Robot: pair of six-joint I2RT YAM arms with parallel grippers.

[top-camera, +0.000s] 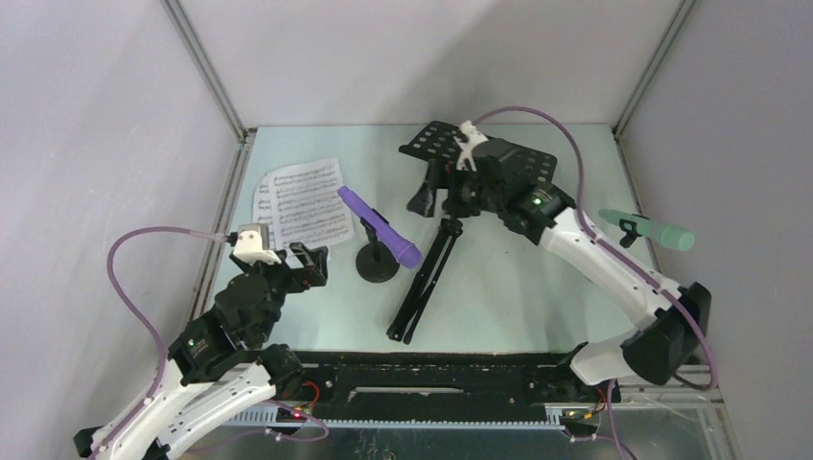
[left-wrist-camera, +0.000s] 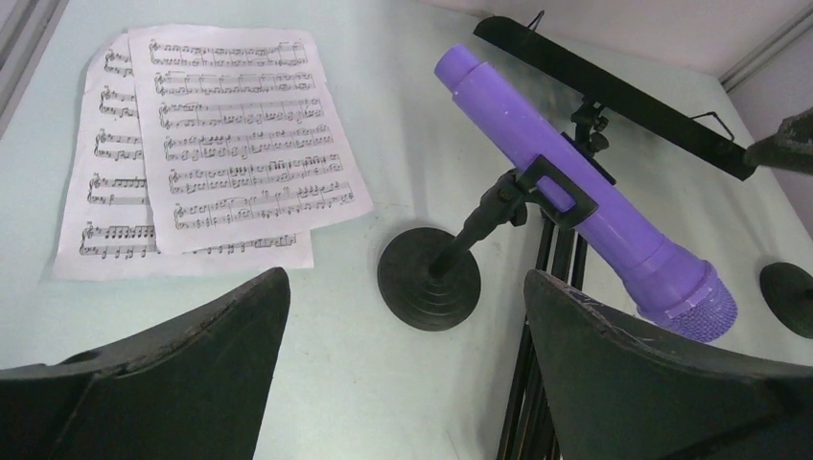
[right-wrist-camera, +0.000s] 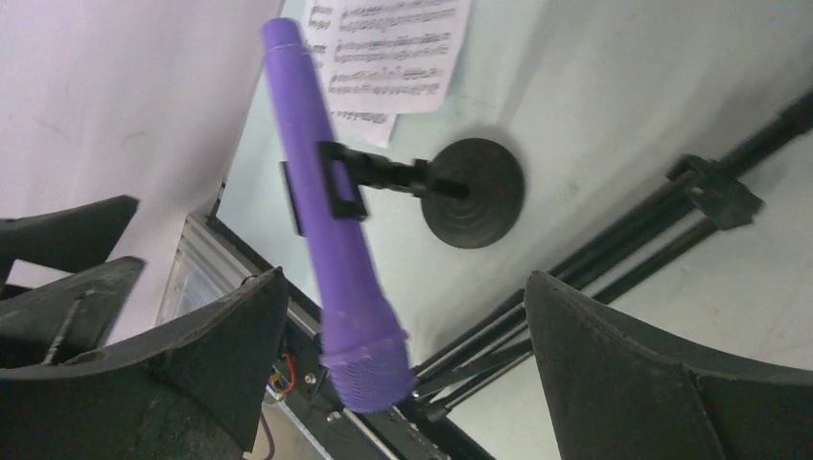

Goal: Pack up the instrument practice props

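White sheet-music pages lie flat at the back left, also in the left wrist view. The purple microphone sits tilted in the clip of a black round-based holder mid-table. The black music rack lies to its right, legs folded, with its perforated plate at the back. The mint-green microphone sits in a clip at the right. My left gripper is open and empty, in front and left of the purple microphone's holder. My right gripper is open at the rack's top, above the purple microphone, holding nothing.
Grey walls with metal corner posts enclose the table on three sides. A black rail runs along the near edge between the arm bases. A second round holder base shows at the right edge of the left wrist view.
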